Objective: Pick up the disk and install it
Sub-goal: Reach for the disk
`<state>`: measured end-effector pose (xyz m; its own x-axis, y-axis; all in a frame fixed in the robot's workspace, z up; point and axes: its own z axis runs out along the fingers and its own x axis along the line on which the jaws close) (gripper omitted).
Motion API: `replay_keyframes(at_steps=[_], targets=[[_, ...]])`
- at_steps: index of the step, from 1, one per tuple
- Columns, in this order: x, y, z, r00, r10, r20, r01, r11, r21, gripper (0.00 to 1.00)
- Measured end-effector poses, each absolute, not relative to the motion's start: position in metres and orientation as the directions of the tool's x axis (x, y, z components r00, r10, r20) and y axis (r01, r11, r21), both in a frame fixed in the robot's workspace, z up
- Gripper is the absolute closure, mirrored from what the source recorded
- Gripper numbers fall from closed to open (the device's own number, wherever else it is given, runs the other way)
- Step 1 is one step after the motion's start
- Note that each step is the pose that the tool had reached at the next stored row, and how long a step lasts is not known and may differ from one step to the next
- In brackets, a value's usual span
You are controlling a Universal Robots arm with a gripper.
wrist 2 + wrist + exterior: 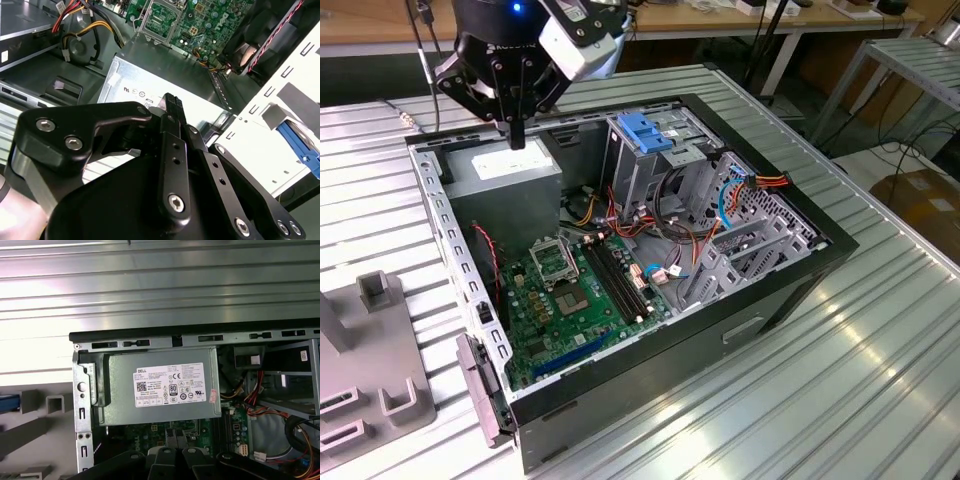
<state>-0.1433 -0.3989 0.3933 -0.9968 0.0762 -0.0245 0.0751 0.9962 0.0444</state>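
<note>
One gripper (517,138), fingers (173,107) pressed together, above one power supply (515,175) in case (780,290) corner, one blue-topped cage (645,140), arm (510,30) cut off

Ribbed metal tabletop (880,380), wooden desk (720,18) behind, cardboard box (923,203) on the floor

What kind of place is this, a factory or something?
Probably a robotics lab or workshop: a robot's tool hangs over an open computer case on a ribbed metal table, with workbenches behind.
</note>
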Motion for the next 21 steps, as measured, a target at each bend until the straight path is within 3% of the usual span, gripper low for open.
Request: replay_keyframes(at_steps=[21], targets=[[-0.1513, -0.3989, 0.3933, -0.997, 0.076, -0.025, 0.075, 0.996, 0.044, 0.89]])
